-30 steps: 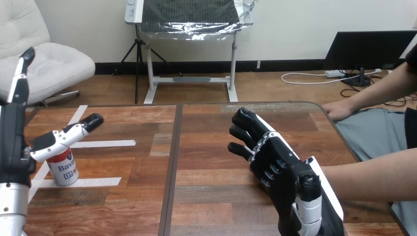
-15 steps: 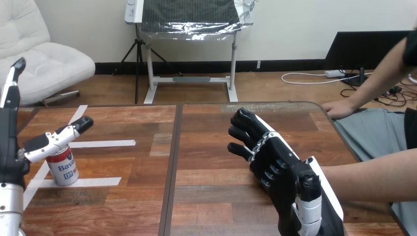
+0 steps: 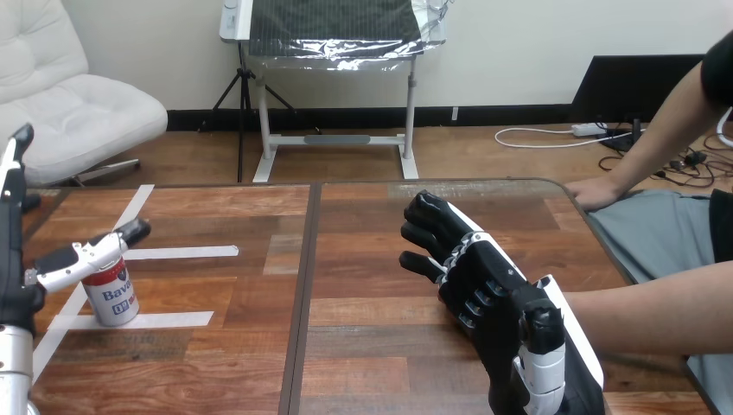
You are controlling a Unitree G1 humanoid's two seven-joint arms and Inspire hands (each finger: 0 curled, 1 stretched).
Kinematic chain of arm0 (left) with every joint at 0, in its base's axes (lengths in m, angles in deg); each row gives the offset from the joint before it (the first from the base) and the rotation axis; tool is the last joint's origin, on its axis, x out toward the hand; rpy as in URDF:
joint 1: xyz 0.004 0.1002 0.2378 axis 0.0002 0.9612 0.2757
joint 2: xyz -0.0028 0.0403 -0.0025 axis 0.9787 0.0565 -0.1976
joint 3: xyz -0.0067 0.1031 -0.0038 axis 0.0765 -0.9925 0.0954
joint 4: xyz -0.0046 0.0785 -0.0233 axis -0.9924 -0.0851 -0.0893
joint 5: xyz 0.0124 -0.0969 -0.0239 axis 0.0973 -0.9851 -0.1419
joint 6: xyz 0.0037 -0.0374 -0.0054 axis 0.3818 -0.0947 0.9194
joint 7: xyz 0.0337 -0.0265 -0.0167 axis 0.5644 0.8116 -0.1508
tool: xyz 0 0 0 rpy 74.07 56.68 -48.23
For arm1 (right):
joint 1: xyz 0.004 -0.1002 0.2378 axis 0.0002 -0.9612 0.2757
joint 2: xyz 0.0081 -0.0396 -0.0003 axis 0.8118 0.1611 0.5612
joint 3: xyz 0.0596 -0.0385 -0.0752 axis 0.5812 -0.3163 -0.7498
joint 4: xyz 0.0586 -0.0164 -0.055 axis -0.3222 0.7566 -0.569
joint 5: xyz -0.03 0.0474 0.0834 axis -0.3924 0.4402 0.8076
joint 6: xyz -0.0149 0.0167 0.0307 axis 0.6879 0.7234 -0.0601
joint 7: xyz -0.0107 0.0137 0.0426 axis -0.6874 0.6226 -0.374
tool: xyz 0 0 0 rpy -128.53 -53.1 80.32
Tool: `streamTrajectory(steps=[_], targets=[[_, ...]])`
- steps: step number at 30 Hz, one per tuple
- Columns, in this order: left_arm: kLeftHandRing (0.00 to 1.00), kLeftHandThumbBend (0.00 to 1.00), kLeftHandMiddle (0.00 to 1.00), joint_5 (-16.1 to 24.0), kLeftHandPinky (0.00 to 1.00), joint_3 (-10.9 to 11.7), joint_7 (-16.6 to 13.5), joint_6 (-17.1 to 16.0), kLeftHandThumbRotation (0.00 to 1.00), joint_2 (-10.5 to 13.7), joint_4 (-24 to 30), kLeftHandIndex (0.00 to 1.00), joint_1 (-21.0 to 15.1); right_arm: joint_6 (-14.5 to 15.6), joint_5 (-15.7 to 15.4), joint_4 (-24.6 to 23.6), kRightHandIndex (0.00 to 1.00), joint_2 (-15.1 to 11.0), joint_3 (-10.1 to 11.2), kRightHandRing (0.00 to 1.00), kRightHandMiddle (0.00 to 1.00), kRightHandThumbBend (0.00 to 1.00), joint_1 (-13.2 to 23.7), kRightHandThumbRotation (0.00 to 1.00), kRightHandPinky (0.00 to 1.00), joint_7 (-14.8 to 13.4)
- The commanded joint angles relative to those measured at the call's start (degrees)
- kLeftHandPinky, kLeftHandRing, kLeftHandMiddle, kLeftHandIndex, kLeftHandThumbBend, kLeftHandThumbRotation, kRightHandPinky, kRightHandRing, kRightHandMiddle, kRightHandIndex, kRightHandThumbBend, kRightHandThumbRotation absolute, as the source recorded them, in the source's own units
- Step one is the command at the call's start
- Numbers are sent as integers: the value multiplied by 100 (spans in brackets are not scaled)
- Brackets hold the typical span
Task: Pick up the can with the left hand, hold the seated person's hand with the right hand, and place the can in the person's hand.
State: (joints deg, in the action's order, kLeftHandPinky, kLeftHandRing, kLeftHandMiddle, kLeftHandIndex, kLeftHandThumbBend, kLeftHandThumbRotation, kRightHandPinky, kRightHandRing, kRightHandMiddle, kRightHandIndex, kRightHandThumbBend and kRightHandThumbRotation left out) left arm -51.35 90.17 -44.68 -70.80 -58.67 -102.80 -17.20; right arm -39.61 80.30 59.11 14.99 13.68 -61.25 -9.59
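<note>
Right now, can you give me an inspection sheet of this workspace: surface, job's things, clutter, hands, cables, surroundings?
Surface: wooden table, with white tape strips at its left.
Job's things: can upright among the tape strips, not lifted.
Clutter: nothing seen.
Hands: left hand open at the can, thumb across its top. Right hand raised mid-table, back to the camera; cannot tell whether it holds anything.
Cables: nothing seen on the table.
Surroundings: person at the right. Their forearm runs behind the right hand. The person's hand rests at the table's far right edge.
</note>
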Motion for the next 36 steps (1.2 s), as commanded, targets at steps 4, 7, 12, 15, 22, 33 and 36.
streamTrajectory(steps=[4, 7, 12, 15, 22, 33, 36], targets=[[93, 100, 97, 32, 80, -109, 5, 105, 23, 300, -470, 96, -678, -44, 39, -270, 89, 77, -4, 91, 91, 96, 175, 100, 87, -12], [93, 100, 96, 7, 79, -129, 44, 128, 24, 332, -675, 96, -790, -54, 48, -262, 89, 76, -4, 91, 91, 96, 178, 100, 87, -3], [94, 100, 97, 16, 80, -188, 98, 74, 24, 397, -1064, 97, -1007, -64, 51, -256, 89, 74, -3, 91, 91, 96, 182, 100, 87, 4], [95, 100, 97, 51, 82, -240, 119, 138, 24, 429, -1238, 97, -1131, -70, 48, -253, 88, 78, -5, 91, 91, 96, 181, 100, 87, 3], [96, 100, 96, 171, 86, -417, 81, 165, 27, 534, -1743, 97, -1443, -79, 70, -244, 88, 87, -14, 91, 91, 96, 183, 100, 87, 12], [93, 100, 95, 443, 85, -752, -72, 239, 33, 697, -2655, 96, -2001, -71, 72, -262, 88, 85, -18, 91, 91, 96, 171, 100, 87, 10], [93, 100, 95, 505, 85, -834, -93, 275, 35, 728, -2844, 96, -2137, -94, 80, -243, 88, 86, -13, 91, 91, 96, 176, 100, 87, 19]])
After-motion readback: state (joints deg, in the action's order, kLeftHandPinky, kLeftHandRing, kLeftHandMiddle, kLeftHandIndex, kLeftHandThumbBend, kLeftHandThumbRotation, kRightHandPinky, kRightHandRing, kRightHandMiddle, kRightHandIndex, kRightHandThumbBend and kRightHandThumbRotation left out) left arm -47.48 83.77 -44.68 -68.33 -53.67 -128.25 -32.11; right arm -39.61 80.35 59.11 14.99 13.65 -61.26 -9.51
